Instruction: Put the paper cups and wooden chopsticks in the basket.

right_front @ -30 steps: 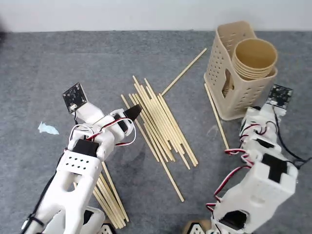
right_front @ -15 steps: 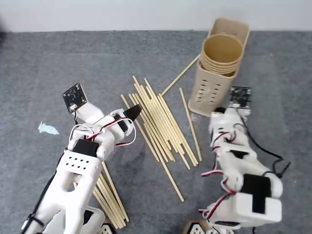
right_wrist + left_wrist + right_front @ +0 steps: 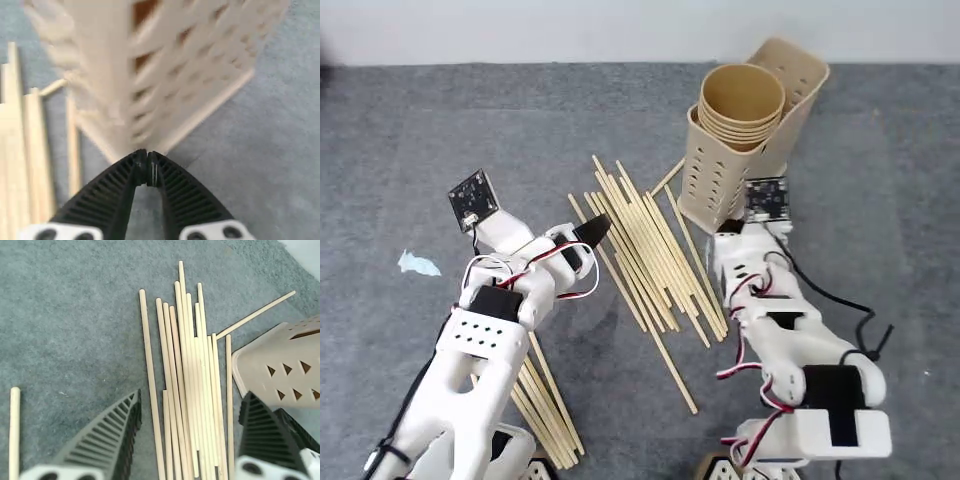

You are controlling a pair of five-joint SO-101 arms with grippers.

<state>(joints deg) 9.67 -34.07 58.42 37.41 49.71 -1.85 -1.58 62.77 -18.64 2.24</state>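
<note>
Basket stood upright, cups stacked inside. Right gripper sat at its base, jaws pressed together. Chopsticks lay just beside it under the left gripper, jaws spread. Paper scrap lay well apart.

A grey felt table is carrying loose chopsticks at centre and a basket at upper right. A pale blue scrap is lying at left.

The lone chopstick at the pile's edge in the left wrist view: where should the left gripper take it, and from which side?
Probably its far half, from straight above, fingers across it. The chopstick lies flat, with bare table on one side and a narrow gap to the pile there.
</note>
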